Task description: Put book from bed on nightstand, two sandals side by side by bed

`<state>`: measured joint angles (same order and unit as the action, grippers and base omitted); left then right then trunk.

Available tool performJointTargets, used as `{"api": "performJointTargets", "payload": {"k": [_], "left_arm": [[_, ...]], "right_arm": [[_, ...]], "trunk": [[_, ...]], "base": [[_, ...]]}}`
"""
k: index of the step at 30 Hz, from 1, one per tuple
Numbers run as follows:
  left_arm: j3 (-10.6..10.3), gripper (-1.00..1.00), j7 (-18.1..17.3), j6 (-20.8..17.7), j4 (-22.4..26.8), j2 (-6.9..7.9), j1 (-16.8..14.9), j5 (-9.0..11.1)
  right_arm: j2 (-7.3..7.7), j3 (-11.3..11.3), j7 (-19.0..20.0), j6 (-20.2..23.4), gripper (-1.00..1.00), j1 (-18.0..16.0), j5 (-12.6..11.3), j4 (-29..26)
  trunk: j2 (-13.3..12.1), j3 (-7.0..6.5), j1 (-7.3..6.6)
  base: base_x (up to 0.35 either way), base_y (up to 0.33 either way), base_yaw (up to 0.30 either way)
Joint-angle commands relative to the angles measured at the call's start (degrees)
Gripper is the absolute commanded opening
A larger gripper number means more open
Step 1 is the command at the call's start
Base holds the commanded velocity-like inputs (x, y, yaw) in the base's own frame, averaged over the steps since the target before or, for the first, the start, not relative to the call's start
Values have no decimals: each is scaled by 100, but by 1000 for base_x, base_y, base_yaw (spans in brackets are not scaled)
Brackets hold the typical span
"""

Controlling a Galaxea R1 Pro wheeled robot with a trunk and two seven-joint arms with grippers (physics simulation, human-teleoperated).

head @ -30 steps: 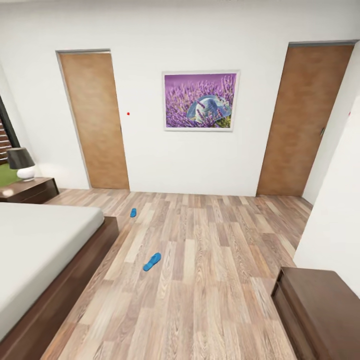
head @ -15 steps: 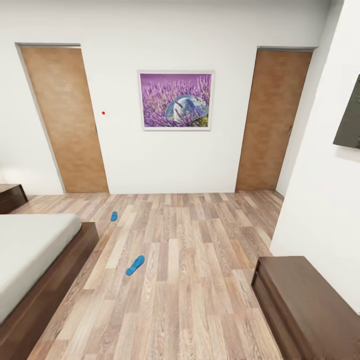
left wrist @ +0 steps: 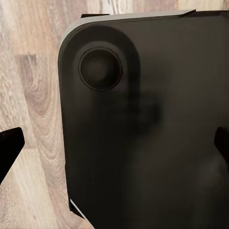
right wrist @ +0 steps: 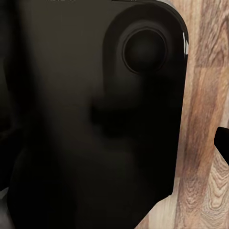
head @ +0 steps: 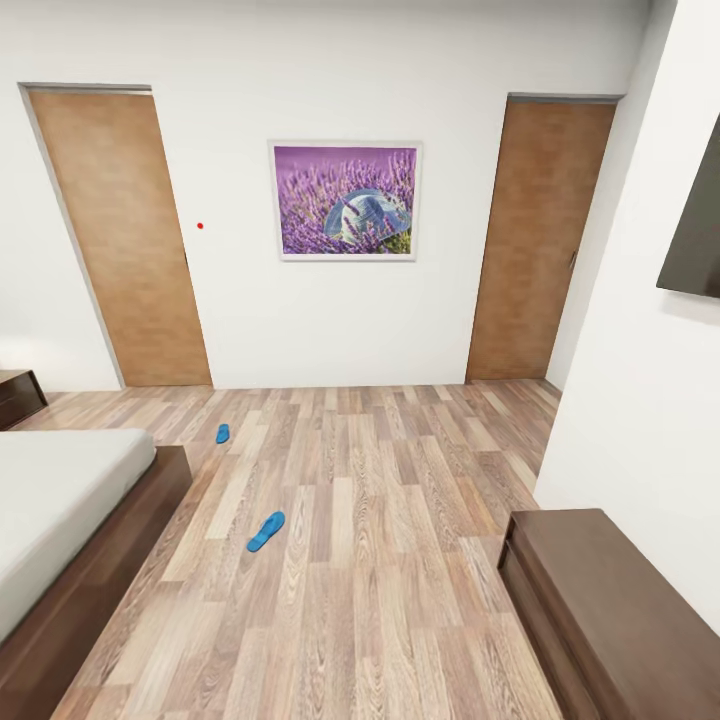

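The two sandals lie apart on the floor: the nearer sandal (head: 266,531) ahead-left, long axis pointing away, the farther sandal (head: 222,433) beside the bed (head: 70,490). Both grippers' states I cannot tell.

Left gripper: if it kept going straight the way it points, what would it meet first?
Probably the dark rounded panel, seemingly part of the robot, directly ahead of the left gripper; wood floor lies beyond. Depth is unclear.

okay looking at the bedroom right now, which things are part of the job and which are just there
Job things:
near sandal
far sandal
bed
nightstand

Just there:
lavender picture
two doors
low cabinet
dark wall screen
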<state>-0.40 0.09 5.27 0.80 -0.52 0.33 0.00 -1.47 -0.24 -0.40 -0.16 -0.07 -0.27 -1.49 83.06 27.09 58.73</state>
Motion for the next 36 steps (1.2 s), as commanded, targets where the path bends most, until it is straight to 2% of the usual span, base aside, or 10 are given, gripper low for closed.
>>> {"api": "performJointTargets", "payload": {"k": [1, 12, 36], "left_arm": [[-4, 100, 1, 9, 8, 0, 2, 0], [-8, 100, 0, 9, 8, 0, 5, -6], [-11, 100, 0, 9, 8, 0, 4, -9]], "right_arm": [[-1, -2, -4, -2, 100, -1, -3, -3], [-1, -2, -4, -2, 100, 1, -5, -4], [-2, -2, -4, -2, 100, -1, -5, -2]], "trunk": [[2, 4, 0], [2, 5, 0], [2, 5, 0]], "base": [[20, 0, -10], [163, 52, -4], [312, 22, 0]]}}
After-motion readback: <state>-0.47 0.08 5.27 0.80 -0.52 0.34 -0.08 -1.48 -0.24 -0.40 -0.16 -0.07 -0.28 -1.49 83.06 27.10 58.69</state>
